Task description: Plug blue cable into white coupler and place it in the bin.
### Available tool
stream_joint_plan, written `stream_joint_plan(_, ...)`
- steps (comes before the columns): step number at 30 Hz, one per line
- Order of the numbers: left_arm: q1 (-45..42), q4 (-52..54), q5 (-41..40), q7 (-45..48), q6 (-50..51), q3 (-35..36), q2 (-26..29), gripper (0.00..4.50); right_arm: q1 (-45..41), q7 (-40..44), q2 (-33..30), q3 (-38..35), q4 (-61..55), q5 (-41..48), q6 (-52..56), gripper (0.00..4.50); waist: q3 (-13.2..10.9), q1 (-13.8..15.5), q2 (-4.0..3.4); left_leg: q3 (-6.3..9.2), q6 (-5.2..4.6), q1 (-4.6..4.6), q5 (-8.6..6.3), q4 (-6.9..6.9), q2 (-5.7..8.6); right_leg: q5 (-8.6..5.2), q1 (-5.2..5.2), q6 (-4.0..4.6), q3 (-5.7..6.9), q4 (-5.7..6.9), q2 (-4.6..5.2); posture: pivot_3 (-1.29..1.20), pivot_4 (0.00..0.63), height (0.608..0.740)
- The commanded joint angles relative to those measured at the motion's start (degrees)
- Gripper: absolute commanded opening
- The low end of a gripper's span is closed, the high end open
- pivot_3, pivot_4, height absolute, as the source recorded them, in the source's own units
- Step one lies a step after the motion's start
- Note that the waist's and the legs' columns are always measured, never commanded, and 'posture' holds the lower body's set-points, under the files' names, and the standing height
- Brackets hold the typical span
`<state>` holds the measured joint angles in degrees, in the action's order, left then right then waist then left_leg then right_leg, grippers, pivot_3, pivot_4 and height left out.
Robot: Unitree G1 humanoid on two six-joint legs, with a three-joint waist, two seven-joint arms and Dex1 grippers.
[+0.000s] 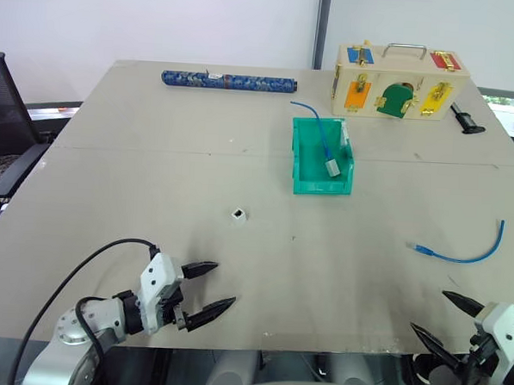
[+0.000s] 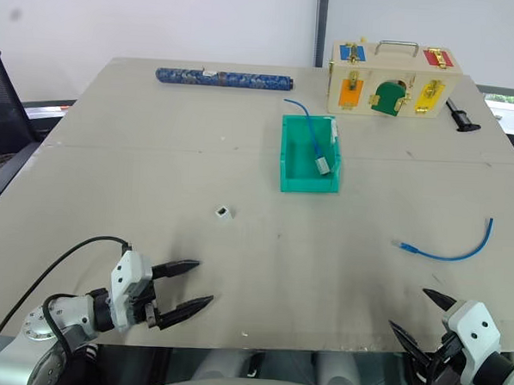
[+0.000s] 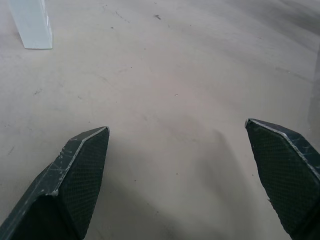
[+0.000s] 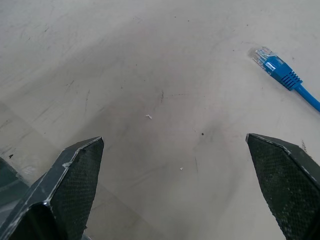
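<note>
On the tabletop (image 1: pixel 153 196), the blue cable (image 1: pixel 465 253) lies crosswise ahead of the right gripper (image 1: pixel 444 316), plug end toward the middle; the white coupler (image 1: pixel 239 214) sits ahead of the left gripper (image 1: pixel 211 287). Both jaws gape wide, empty

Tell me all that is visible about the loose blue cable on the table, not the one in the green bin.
The blue cable is thin, bright blue and looks like flexible plastic. It lies flat on the bare table in a shallow curve, on the robot's right side, apart from the bin. One end carries a small blue plug with a clear tip, pointing toward the table's middle. Nothing touches it except the table; the right gripper is nearer to the robot, its jaws open and empty.
</note>
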<state>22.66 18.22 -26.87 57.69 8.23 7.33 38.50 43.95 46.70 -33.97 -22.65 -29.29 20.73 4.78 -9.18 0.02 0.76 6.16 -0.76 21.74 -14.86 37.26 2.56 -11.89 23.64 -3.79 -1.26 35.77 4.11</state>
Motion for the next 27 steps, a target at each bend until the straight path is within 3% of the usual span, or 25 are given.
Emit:
stream_joint_plan(1, -0.86, 0.19, -1.61, 2.08, -1.12, 1.14, 0.33, 4.46, -1.43, -0.24, 0.15, -2.26, -0.36, 1.73, -0.45, 4.50, 0.00, 0.01, 0.00, 0.00, 0.00, 0.00, 0.00, 0.00, 0.00, 0.00, 0.00, 0.00, 0.00, 0.00, 0.00, 0.00, 0.150, 0.740)
stream_joint_plan(3, -2.03, 1.70, -4.19, 3.61, 0.02, 1.20, 0.52, 4.46, -3.84, -1.77, -0.42, -3.29, -2.02, 3.13, 2.27, 4.50, -0.01, -0.03, 0.01, -0.01, 0.00, 0.00, 0.00, 0.01, 0.00, 0.00, 0.00, 0.00, 0.00, 0.00, -0.02, 0.00, 0.150, 0.740)
stream_joint_plan(10, -6.89, 9.46, -9.95, 5.50, 7.24, -0.55, 3.29, 4.46, -12.81, -3.26, -11.41, -6.74, -4.25, 6.49, 19.71, 4.50, -0.03, 0.24, -0.02, -0.04, -0.02, 0.01, 0.01, 0.03, 0.04, 0.01, 0.00, 0.00, 0.02, 0.00, -0.09, 0.00, 0.150, 0.740)
stream_joint_plan(17, -11.93, 16.80, -10.25, 2.15, 12.29, -3.79, 4.37, 4.46, -28.62, -0.45, -22.18, 2.07, 6.63, 2.54, 26.49, 4.50, -0.14, 0.54, 0.10, -0.41, -0.04, 0.01, 0.02, 0.08, 0.08, 0.02, -0.03, 0.00, 0.02, -0.01, -0.10, 0.00, 0.150, 0.740)
stream_joint_plan(20, -14.44, 17.59, -10.66, 0.75, 14.43, -4.74, 4.16, 4.50, -34.42, 2.39, -24.40, 7.81, 11.95, -0.15, 25.16, 3.30, -0.17, 0.76, 0.07, -0.40, -0.04, -0.02, 0.02, 0.08, 0.06, 0.02, -0.08, 0.00, 0.07, -0.01, -0.13, 0.00, 0.150, 0.740)
stream_joint_plan(25, -17.04, 18.12, -11.17, -1.02, 16.81, -4.99, 4.02, 4.50, -42.89, 6.06, -25.55, 15.45, 19.85, -3.87, 24.78, 3.30, -0.25, 0.66, 0.03, -0.42, -0.04, 0.03, 0.02, 0.06, 0.09, 0.17, -0.03, 0.24, 0.07, -0.03, -0.13, 0.00, 0.150, 0.740)
stream_joint_plan(27, -17.19, 18.25, -11.28, -1.52, 17.21, -4.88, 3.89, 4.50, -44.39, 7.92, -25.84, 17.05, 21.74, -4.47, 24.63, 2.72, -0.25, 0.67, 0.03, -0.45, -0.04, 0.03, 0.02, 0.06, 0.10, 0.18, -0.02, 0.24, 0.04, -0.04, -0.12, 0.00, 0.150, 0.740)
